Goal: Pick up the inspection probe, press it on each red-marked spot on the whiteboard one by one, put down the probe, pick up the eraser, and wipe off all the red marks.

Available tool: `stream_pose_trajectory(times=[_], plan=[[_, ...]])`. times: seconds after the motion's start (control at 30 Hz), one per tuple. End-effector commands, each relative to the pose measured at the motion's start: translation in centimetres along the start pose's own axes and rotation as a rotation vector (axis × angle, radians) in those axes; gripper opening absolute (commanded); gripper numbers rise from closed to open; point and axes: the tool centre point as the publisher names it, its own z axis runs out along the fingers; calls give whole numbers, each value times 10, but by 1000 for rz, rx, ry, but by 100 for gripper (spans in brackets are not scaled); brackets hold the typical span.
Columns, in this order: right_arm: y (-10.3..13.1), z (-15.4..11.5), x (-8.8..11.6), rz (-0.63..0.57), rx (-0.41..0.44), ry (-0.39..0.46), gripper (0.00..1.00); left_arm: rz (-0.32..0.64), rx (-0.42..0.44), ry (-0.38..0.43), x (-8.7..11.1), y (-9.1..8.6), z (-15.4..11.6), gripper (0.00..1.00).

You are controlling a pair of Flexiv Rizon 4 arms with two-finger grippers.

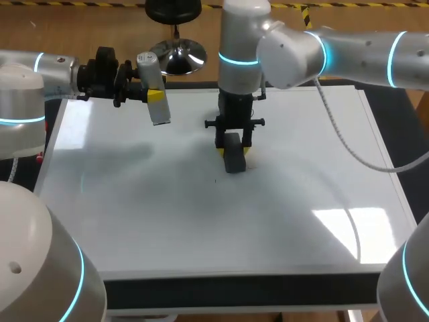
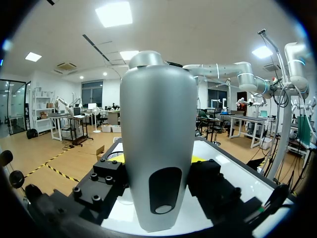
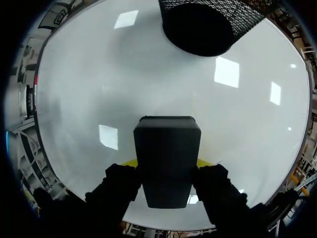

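My right jaws are gripping the dark eraser (image 1: 234,159) from two sides and holding it upright, its lower end down at the whiteboard (image 1: 281,221) near the board's middle. My left jaws are clamping the grey inspection probe (image 1: 153,90) and holding it in the air above the whiteboard's far left corner.

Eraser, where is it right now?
In the head view, the eraser sits in the right gripper near the middle of the whiteboard, to the right of the probe held by the left gripper.
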Motion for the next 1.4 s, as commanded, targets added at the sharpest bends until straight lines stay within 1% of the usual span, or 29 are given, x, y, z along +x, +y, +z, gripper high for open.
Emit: stream_pose_trajectory(times=[0.03, 0.3, 0.57, 0.7, 0.73, 0.93, 1.17, 1.3, 1.4], plan=[[7, 10, -7, 2, 12, 18, 0, 1, -1, -2, 0, -1, 0, 0], [6, 10, -33, 40, 8, 50, 0, 1, -1, -2, 0, -1, 0, 0], [2, 13, -48, 65, 22, 46, 0, 1, -1, -2, 0, -1, 0, 0], [-4, 20, -62, 114, 28, 67, 0, 1, -1, -2, 0, -1, 0, 0], [-6, 21, -65, 115, 17, 84, 0, 1, -1, -2, 0, -1, 0, 0], [-18, 26, -84, 155, 18, 103, 0, 1, -1, -2, 0, -1, 0, 0], [-36, 20, -102, 204, 4, 100, 0, 1, -1, -2, 0, -1, 0, 0], [-47, 9, -106, 224, -8, 82, 0, 1, -1, -2, 0, -1, 0, 0], [-55, -2, -107, 224, -21, 53, 0, 1, -1, -2, 0, -1, 0, 0]])
